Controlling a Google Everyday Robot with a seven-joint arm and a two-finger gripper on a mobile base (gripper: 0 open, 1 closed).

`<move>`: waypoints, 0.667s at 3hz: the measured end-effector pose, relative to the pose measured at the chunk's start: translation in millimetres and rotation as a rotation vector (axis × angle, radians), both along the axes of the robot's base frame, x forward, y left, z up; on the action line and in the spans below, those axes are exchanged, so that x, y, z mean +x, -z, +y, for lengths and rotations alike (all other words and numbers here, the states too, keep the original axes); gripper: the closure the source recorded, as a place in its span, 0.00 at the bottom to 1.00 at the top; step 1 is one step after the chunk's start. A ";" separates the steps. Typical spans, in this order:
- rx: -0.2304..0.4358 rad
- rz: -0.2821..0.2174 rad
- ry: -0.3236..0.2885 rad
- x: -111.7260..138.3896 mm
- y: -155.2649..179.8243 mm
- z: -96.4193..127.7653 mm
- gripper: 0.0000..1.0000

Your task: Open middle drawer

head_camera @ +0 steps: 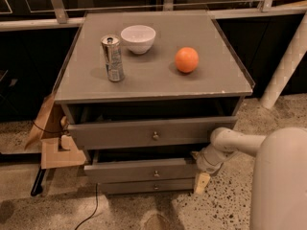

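Step in hand: the pull on the middle drawer, partly made.

The middle drawer [139, 170], a wide grey flat front of medium height with a small round brass knob at centre, sits in the grey table [153, 75] between the taller grey top drawer [120, 134] and the slim grey bottom drawer [129, 187]. Its front stands a little nearer than the bottom one, with a dark gap showing above it. I judge it started but far from fully out. The top drawer also juts towards the near side and overhangs it.

My tool [200, 175] is low at the right end of the middle drawer front, up against its corner and well right of the knob. The white arm [240, 143] reaches in from the right. The tool is fully open, so it has no grip on the drawer edge; I cannot tell whether it is hooked on it or only rests against it.

On the table top, well apart from the work:
- silver drink can [112, 59], upright, left
- white round bowl [138, 38], far side
- orange round fruit [186, 60], right

Next move, as I judge it: draw straight towards the near side, level, keeping contact at the drawer's right end. A pull from one end may skew the drawer in its runners, so go slow and even. Keep the wrist below the overhanging top drawer. Go gently so the can stays upright.
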State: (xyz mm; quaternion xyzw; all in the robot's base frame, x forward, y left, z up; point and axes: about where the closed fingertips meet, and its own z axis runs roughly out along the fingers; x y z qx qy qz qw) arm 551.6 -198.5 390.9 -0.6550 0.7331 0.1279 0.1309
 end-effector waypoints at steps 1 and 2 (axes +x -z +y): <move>0.014 0.056 0.018 -15.3 0.1 -3.6 0.00; 0.014 0.056 0.018 -15.4 -3.5 -3.6 0.00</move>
